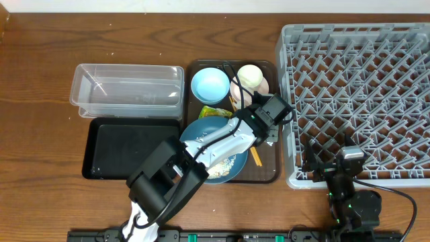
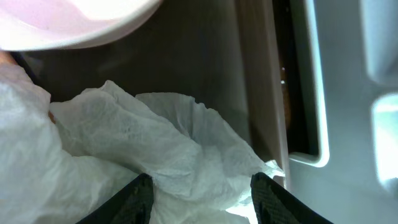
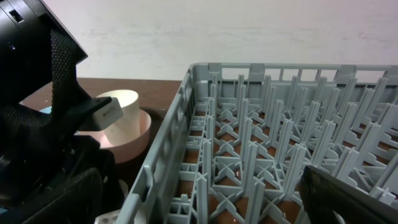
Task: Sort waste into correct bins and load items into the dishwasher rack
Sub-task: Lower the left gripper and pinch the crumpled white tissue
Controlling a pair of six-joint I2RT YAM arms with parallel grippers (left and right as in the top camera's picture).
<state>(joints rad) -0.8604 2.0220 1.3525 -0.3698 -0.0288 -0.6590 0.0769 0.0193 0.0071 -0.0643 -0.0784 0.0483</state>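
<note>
While our left gripper [image 2: 202, 186] stands half spread astride the crumpled napkin [image 2: 155, 143] at three o'clock on the brown tray [image 1: 267, 172], our right gripper [image 1: 327, 161] gapes wide; we cannot read the print on the wrapper [image 1: 215, 113].

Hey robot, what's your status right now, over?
Left jaws straddling napkin on brown tray, grip unclear. Right jaws open, by rack. Bowl close beside napkin.
</note>
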